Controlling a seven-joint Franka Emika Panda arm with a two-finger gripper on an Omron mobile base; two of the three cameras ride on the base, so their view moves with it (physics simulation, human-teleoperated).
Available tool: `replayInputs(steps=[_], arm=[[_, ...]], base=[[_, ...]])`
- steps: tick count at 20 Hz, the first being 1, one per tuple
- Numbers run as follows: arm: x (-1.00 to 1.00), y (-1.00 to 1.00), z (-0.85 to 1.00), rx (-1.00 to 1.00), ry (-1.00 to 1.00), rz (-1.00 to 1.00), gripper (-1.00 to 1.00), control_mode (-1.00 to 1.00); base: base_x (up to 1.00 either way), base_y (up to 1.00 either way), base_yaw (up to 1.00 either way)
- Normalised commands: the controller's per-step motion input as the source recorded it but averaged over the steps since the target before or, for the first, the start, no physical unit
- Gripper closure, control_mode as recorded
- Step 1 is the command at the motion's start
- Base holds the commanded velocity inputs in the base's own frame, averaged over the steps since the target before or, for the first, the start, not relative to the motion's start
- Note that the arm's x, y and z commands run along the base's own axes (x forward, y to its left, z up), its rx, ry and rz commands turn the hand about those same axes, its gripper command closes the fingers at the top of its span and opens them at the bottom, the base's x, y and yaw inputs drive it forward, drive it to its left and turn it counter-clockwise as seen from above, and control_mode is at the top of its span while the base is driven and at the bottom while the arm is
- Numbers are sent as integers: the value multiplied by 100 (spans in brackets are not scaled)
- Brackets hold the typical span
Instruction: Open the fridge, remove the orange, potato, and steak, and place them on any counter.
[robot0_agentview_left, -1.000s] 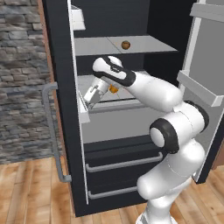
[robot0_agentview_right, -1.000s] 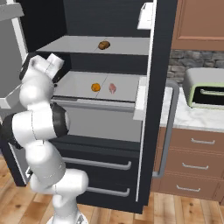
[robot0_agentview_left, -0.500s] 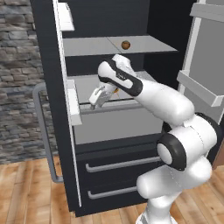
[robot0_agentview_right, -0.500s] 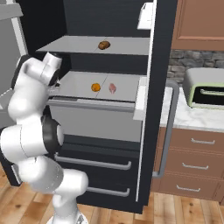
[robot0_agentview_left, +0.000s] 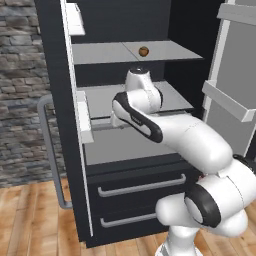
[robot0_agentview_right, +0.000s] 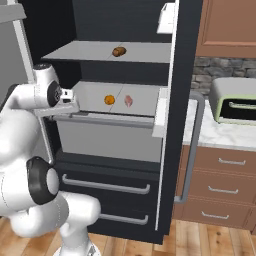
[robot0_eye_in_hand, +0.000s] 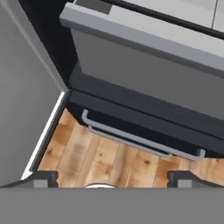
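The black fridge (robot0_agentview_right: 172, 125) stands with both doors open. A brown potato (robot0_agentview_right: 118, 51) (robot0_agentview_left: 143, 51) lies on the upper shelf. One shelf lower, the orange (robot0_agentview_right: 109, 99) and the pinkish steak (robot0_agentview_right: 128, 100) rest side by side. My hand (robot0_agentview_right: 66, 102) hangs at the front left corner of that lower shelf, clear of the food. My gripper (robot0_eye_in_hand: 113, 179) is open and holds nothing; it points down at the lower drawers and the floor. A white marble counter (robot0_agentview_right: 215, 135) runs to the right of the fridge.
The left door, with its grey handle (robot0_agentview_left: 50, 150), swings out to my left, and its grey inner face (robot0_eye_in_hand: 26, 87) is close beside the hand. A toaster oven (robot0_agentview_right: 235, 102) sits on the counter. Below the hand are a drawer bar (robot0_eye_in_hand: 140, 140) and wooden floor (robot0_eye_in_hand: 100, 157).
The left fridge door has swung wider open. My hand has come away from its edge and turned downward, the arm stretching across the fridge front, and the fingers have opened slightly.
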Motion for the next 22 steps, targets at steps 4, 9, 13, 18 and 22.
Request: replayInputs(steps=[4, 9, 13, 18, 22], arm=[[0, -40, 5, -30, -11, -69, -100, -100], [-28, -76, 16, 6, -6, -46, -100, -100], [-91, -70, 42, 14, -14, -32, -100, -100], [-92, -61, 37, 12, -26, -5, -100, -100], [-77, -51, 4, 4, -29, 14, -100, -100]], base=[[0, 0, 0], [0, 0, 0], [0, 0, 0], [0, 0, 0], [0, 0, 0]])
